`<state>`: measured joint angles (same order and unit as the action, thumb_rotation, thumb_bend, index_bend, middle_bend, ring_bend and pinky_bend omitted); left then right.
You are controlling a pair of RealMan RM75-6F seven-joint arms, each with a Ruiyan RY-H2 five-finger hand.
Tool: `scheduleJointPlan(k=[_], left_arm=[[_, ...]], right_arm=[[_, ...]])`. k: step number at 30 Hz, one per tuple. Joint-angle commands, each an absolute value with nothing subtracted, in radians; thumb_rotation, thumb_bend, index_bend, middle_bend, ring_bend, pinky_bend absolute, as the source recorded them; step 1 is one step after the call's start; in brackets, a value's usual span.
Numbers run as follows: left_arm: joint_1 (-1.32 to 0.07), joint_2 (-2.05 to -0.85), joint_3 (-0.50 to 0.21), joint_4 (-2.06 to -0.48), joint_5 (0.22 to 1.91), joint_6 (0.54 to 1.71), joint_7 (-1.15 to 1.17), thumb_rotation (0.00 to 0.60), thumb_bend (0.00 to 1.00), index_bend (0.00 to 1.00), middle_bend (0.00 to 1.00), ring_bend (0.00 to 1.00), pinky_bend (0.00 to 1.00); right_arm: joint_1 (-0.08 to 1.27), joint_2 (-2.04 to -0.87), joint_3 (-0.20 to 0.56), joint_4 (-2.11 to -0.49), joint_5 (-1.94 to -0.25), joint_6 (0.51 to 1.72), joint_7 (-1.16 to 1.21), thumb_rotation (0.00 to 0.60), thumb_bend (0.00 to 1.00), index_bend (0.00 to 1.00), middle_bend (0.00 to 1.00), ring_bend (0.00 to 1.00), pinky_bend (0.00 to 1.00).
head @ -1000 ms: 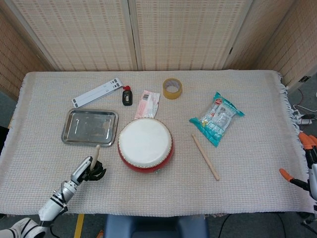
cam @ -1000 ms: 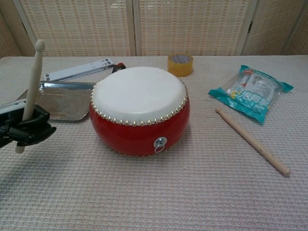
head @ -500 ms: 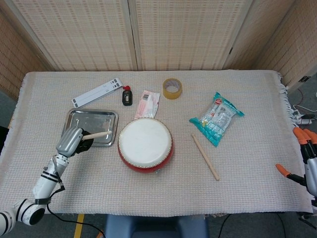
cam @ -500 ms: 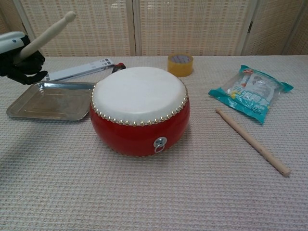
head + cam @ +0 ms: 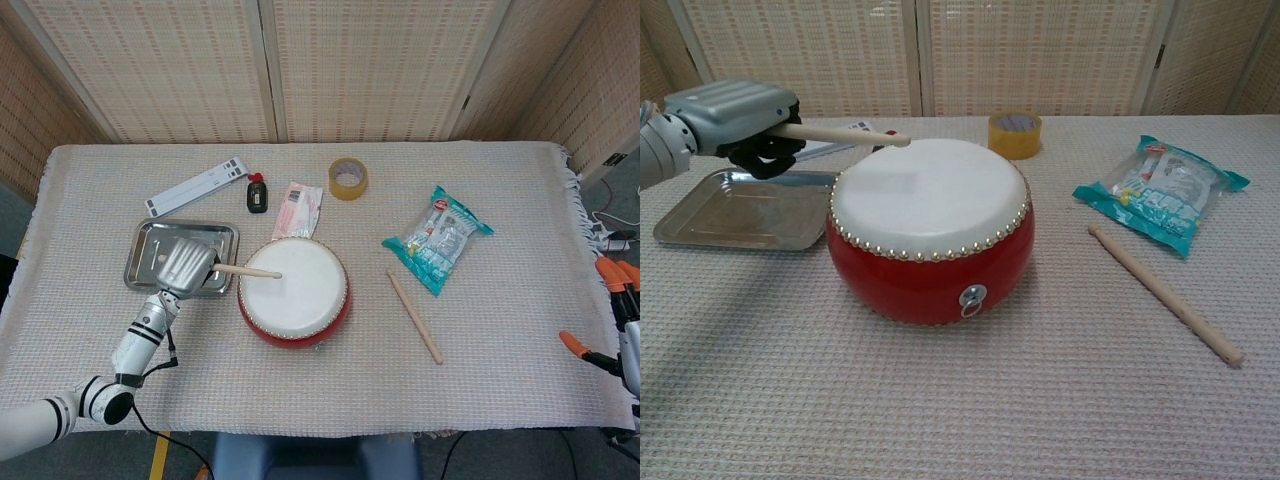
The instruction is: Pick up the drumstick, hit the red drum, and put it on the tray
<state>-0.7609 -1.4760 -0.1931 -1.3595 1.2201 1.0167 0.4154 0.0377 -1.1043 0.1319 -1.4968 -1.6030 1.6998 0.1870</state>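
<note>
place: likely lab | cues: woven screens (image 5: 270, 70); cloth-covered table (image 5: 500, 370)

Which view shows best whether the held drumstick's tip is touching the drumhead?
The chest view: side-on, the drumstick in the left hand shows a thin gap above the red drum. The head view looks down, so the stick merely overlaps the drumhead and its height cannot be told.

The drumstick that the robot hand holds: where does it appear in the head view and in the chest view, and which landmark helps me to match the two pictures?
Head view: the held drumstick lies left of centre, its tip over the white drumhead.
Chest view: it is at upper left, reaching from the left robot hand toward the drum's far edge.
Shared landmark: the red drum.
</note>
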Motion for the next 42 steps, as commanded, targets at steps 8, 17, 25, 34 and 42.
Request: scheduleJointPlan(k=[8, 17, 25, 34, 42], left_arm=[[-0.773, -1.496, -0.22, -1.392, 1.126, 1.02, 0.488, 0.6, 0.82, 1.0, 1.0, 1.0, 1.0], [-0.775, -1.473, -0.227, -1.413, 1.155, 1.002, 0.386, 0.6, 0.82, 1.0, 1.0, 1.0, 1.0], [-0.802, -1.52, -0.158, -1.342, 1.166, 0.982, 0.563, 0.6, 0.82, 1.0, 1.0, 1.0, 1.0], [-0.76, -1.444, -0.208, -1.516, 1.2, 1.034, 0.348, 0.6, 0.82, 1.0, 1.0, 1.0, 1.0], [-0.775, -1.469, -0.154, -1.456, 1.24, 1.017, 0.441, 0.6, 0.81, 1.0, 1.0, 1.0, 1.0]], right_arm=[[0.038, -1.11, 0.13, -1.481, -1.598, 1.701, 0.207, 0.6, 0.05, 0.03, 0.09, 0.0, 0.15], [0.039, -1.115, 0.127, -1.476, -1.597, 1.699, 0.21, 0.6, 0.05, 0.03, 0.09, 0.0, 0.15], [0.036, -1.114, 0.126, -1.477, -1.592, 1.7, 0.21, 0.6, 0.05, 0.03, 0.09, 0.0, 0.15], [0.038, -1.119, 0.126, -1.474, -1.598, 1.705, 0.213, 0.6, 0.05, 0.03, 0.09, 0.0, 0.15], [0.034, -1.118, 0.124, -1.474, -1.594, 1.708, 0.212, 0.6, 0.05, 0.03, 0.09, 0.0, 0.15]])
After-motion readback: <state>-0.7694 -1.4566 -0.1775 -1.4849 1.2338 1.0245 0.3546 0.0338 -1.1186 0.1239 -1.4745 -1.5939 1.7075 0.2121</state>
